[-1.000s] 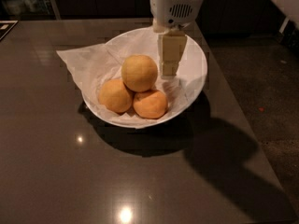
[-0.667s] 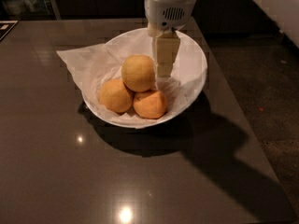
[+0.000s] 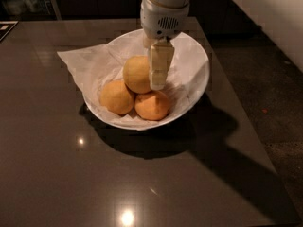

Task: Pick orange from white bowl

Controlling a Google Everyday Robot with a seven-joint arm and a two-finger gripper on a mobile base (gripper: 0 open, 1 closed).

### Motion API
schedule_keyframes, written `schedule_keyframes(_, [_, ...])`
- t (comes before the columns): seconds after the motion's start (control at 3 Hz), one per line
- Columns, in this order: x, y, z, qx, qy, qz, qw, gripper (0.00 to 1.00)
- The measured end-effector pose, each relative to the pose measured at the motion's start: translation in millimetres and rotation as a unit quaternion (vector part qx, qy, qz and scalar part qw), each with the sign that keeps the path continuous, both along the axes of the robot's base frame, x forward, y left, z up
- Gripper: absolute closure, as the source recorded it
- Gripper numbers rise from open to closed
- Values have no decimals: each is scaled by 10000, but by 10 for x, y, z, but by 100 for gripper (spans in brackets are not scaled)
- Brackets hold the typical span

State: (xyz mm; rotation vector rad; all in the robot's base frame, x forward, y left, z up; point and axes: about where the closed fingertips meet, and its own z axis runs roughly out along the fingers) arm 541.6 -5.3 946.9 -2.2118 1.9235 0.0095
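The white bowl (image 3: 201, 74) stands on the dark table, lined with crinkled white paper (image 3: 78, 63). Three round fruits lie in it. The orange (image 3: 135, 74) is the pale yellowish one at the back, resting above the other two. My gripper (image 3: 157, 83) hangs from the white arm above the bowl, pointing down. Its tip is against the right side of the orange and just above the front right fruit. It hides part of the orange's right edge.
Two deeper-orange fruits lie in front of the orange, one at the left (image 3: 116, 97) and one at the right (image 3: 151, 106). The glossy dark table (image 3: 118, 174) ends at the right, with dark floor (image 3: 270, 89) beyond its edge.
My gripper has moved slightly left and down, from just right of the orange to against the right side of the orange. The fruits and bowl have not moved.
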Motion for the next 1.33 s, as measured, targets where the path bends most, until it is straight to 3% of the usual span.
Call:
schedule_keyframes(0.33, [-8,58,-193,198,347,-54,9992,15])
schedule_keyframes(0.67, [0,101,-317,318,576,-101,9978,31])
schedule_keyframes(1.33, [72,178,-299,442,415,-103,9981,75])
